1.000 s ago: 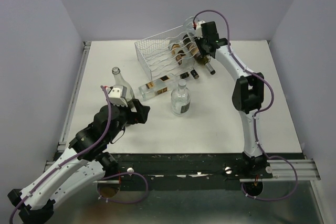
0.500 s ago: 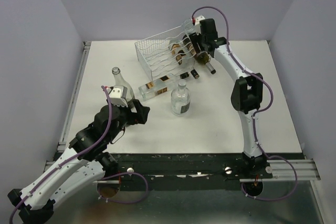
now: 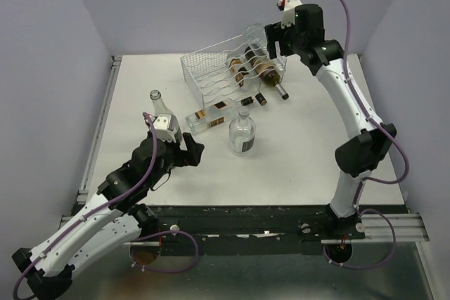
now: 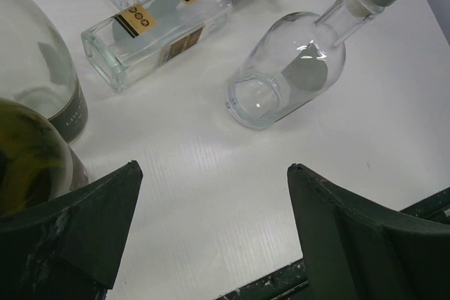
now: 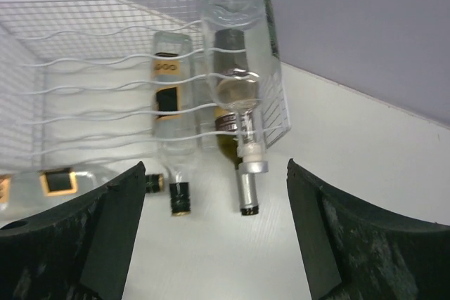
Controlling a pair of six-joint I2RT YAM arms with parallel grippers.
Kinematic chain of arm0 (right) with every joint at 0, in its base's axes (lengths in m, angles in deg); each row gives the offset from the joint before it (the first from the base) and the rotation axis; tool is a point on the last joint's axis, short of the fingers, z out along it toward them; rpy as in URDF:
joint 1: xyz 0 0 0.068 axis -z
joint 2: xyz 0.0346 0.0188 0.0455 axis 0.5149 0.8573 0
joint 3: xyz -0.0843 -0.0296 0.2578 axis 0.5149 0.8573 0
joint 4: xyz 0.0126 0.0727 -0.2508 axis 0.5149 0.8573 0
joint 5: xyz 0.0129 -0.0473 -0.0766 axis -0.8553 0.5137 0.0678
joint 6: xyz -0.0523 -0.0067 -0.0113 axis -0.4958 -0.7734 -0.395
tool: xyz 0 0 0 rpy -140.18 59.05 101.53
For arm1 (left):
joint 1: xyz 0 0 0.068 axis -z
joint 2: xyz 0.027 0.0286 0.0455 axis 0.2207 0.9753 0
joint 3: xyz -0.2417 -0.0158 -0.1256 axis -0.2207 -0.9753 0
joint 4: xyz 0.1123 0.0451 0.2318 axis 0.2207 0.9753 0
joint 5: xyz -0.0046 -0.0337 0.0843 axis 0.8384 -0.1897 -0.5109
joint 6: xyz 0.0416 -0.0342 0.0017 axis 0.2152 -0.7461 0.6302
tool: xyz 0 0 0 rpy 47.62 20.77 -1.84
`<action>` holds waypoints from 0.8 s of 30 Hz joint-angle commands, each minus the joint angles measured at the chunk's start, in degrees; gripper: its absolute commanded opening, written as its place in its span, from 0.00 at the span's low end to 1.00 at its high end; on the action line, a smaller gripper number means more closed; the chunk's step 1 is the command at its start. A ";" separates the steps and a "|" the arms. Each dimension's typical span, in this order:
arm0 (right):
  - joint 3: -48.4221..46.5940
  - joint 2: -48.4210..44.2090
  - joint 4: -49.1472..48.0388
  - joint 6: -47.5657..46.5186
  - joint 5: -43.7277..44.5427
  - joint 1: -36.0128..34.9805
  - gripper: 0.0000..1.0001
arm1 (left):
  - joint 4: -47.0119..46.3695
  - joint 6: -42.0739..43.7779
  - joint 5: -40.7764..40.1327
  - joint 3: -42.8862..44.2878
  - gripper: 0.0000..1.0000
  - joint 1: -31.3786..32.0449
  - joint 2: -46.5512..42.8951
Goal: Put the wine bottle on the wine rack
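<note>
Backing the right gripper [image 5: 212, 177] off toward one o'clock, spread and empty — leaving the wine bottle [image 5: 238, 47] on the wine rack [image 5: 77, 68].

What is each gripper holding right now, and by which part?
Nothing. The left gripper and the right gripper are both open and empty; the right one hangs by the wine rack.

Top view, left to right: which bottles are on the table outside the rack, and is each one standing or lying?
tall clear bottle, standing → square clear bottle, lying on its side → round squat bottle, standing.
</note>
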State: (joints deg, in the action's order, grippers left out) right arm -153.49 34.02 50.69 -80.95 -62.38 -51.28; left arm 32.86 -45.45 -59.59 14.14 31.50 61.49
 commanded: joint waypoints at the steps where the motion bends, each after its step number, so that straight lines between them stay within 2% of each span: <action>1: 5.53 -7.29 11.55 3.34 -8.43 -4.56 0.88 | -2.77 0.72 3.19 -0.42 0.95 -0.22 1.72; 5: 12.30 -12.57 12.70 0.00 -0.80 -12.47 0.88 | -3.38 0.99 3.90 -0.51 0.95 -0.22 2.60; 12: 18.10 -14.60 14.81 2.18 6.33 -21.88 0.89 | -1.98 1.78 0.65 -0.42 0.95 -0.13 1.64; 18: 20.30 -12.76 16.30 4.38 6.26 -23.47 0.87 | -2.60 1.43 1.00 -1.74 0.96 -0.13 -0.12; 24: 22.33 -11.18 16.04 4.21 0.11 -23.56 0.72 | -2.51 1.43 1.09 -1.74 0.95 -0.13 0.40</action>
State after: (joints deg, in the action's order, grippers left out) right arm -133.18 20.73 65.09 -77.10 -59.41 -74.56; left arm 30.83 -44.20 -57.62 12.99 31.50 61.79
